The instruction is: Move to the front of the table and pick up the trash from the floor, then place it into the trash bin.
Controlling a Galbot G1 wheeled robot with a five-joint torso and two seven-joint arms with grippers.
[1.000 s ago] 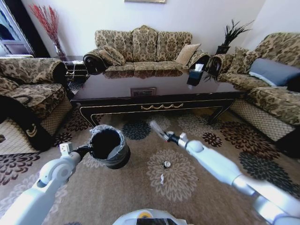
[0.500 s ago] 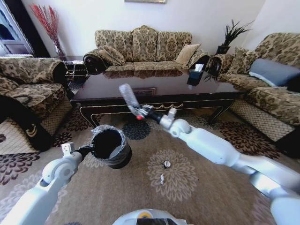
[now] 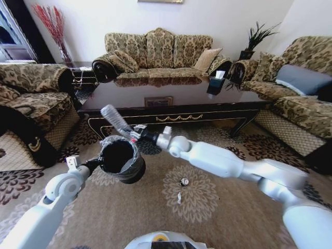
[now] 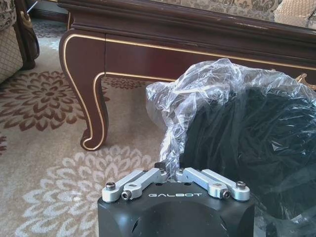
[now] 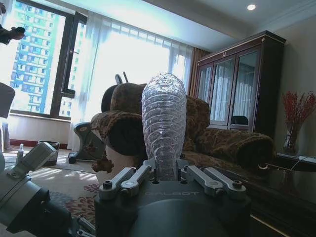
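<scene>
Lying nearest on the floor [image 3: 228, 207], a small dark cap [image 3: 183, 181] and white scrap [image 3: 179, 198] stay hard to make out. Left gripper [image 3: 93, 165] is clamped on the trash bin [image 3: 122, 160], its bag-lined rim partly hiding it. Right gripper [image 3: 136, 136] clamps a clear ribbed bottle [image 3: 115, 120], tilted above the bin's far rim, before the surface [image 3: 171, 96].

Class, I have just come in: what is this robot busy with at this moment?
The right gripper is shut on a clear plastic bottle, holding it tilted just above the trash bin. The left gripper grips the bin's bag-lined rim and holds it up before the table. A small dark cap and a white scrap lie on the floor.
</scene>
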